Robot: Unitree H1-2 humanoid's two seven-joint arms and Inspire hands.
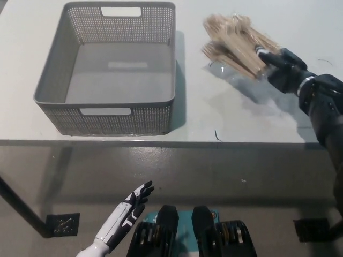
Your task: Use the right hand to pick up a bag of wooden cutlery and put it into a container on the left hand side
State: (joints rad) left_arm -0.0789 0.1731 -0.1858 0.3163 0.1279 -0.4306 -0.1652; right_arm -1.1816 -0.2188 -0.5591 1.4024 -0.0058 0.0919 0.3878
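Table [252, 120] — one basket [124, 121], one cutlery bag [233, 40], seemingly aloft, in right robot hand [284, 69].

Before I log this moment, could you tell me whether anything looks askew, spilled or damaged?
Nothing spilled or damaged. The bag of wooden cutlery sits tilted in the right hand, gripped by one end, beside the empty basket. A small dark mark lies on the table near its front edge. The left hand rests open below.
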